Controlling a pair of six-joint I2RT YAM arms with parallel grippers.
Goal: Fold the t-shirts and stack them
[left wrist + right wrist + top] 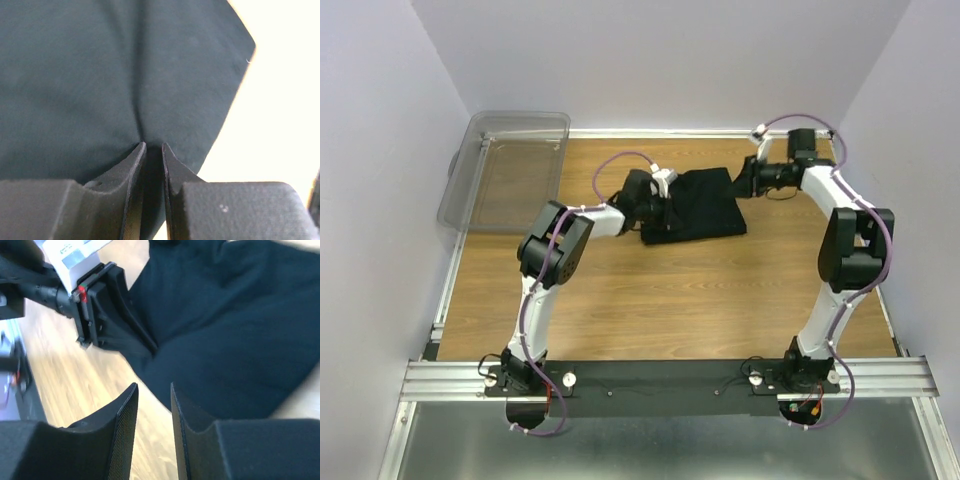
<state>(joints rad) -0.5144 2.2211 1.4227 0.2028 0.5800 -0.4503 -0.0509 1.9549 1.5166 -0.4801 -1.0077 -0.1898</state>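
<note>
Pinching one black t-shirt (700,205), left tool (153,146); right tool (153,387) parted, empty.

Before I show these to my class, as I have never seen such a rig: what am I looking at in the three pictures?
Two robot arms are bolted to a wooden table. One picture looks down from above; the other two come from a camera on each wrist. A black t-shirt lies folded into a rough rectangle on the table, and a clear plastic bin sits at the far left corner. The left gripper pinches a fold of the t-shirt. The right gripper stands open at its other side, holding nothing.
</note>
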